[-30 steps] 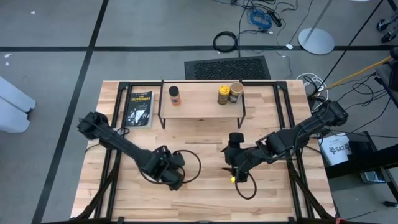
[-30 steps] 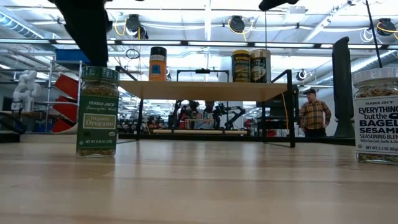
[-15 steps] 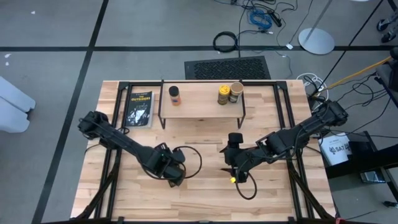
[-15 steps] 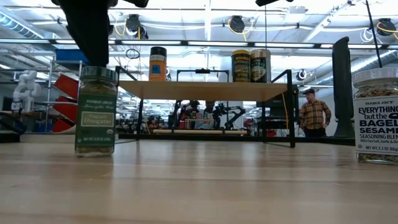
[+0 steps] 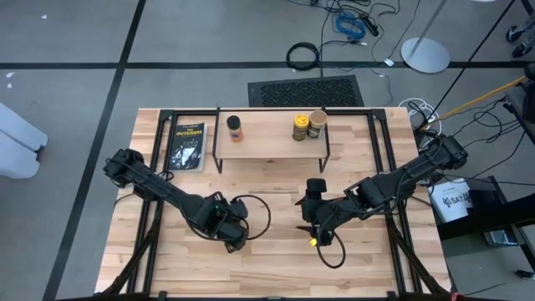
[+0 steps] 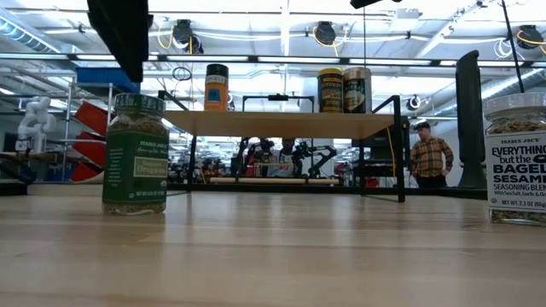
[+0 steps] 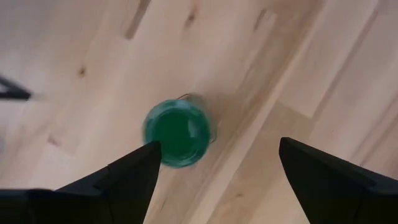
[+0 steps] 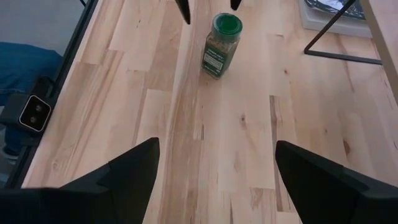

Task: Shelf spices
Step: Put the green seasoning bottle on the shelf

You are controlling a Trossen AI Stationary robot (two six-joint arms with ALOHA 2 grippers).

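While the left claw (image 7: 214,180) hangs spread directly over the green-lid jar (image 7: 178,132), fingers clear of it, the jar stands upright on the tabletop (image 5: 276,259), near-left of the shelf (image 5: 269,142). Right claw (image 8: 214,180) is spread too, holding nothing, near centre. Three jars (image 5: 308,126) sit on the shelf; a white-lid jar (image 6: 515,158) stands near right.

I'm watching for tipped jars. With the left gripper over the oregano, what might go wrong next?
The open left gripper sits off-centre above the green-lidded oregano jar; one finger overlaps its lid, so descending may knock it over. The rack already carries three jars, two of them touching, but placement room is ample.
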